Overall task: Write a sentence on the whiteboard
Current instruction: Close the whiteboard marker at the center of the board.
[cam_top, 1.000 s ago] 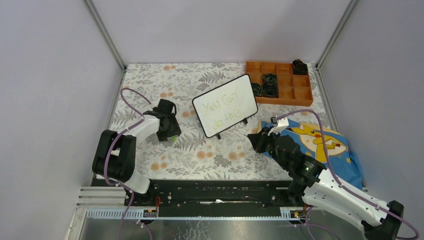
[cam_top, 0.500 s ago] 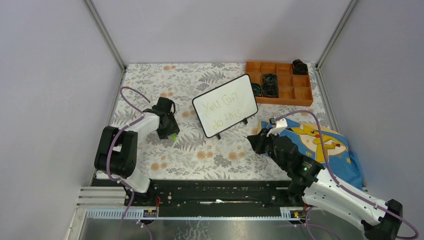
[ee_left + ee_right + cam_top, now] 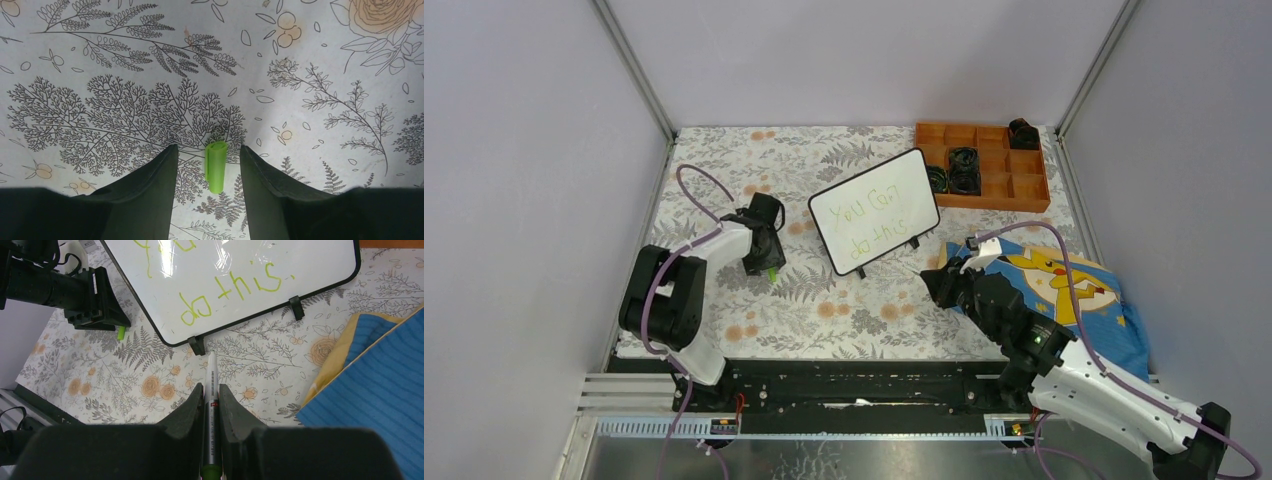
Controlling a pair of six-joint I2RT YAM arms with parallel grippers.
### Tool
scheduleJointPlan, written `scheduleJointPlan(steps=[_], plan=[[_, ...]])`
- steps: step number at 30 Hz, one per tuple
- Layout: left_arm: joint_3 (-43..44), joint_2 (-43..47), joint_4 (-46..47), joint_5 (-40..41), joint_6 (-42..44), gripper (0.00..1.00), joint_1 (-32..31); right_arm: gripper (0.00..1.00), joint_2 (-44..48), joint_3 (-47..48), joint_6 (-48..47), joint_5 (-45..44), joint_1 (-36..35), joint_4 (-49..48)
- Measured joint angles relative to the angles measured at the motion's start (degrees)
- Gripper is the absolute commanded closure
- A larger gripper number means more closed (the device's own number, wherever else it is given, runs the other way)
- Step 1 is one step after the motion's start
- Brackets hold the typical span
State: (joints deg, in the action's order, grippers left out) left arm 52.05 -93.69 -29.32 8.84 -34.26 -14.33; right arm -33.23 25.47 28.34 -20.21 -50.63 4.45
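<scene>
Left wrist view: the left gripper (image 3: 208, 149) straddles the green cap (image 3: 216, 167), jaws partly open, holding nothing. The cap lies near the centre, so closing should trap it. The right gripper (image 3: 211, 390) clamps the marker (image 3: 212, 370).

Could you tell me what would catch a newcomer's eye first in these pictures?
The whiteboard at mid-table, with its green sentence in two lines. The right gripper grips a pen just short of it, beside a blue Pikachu cloth. The left gripper stands open around a green cap.
</scene>
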Motion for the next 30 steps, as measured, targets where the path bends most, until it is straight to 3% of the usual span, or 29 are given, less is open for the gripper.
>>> scheduleJointPlan(steps=[23, 30], plan=[[0.70, -0.96, -0.55, 4.04, -0.22, 0.45, -5.31, 1.00, 1.27, 0.04, -1.27, -0.31, 0.00, 1.51], [0.63, -0.94, -0.28, 3.85, -0.72, 0.52, -5.31, 1.00, 2.01, 0.07, -1.33, -0.37, 0.00, 2.84]])
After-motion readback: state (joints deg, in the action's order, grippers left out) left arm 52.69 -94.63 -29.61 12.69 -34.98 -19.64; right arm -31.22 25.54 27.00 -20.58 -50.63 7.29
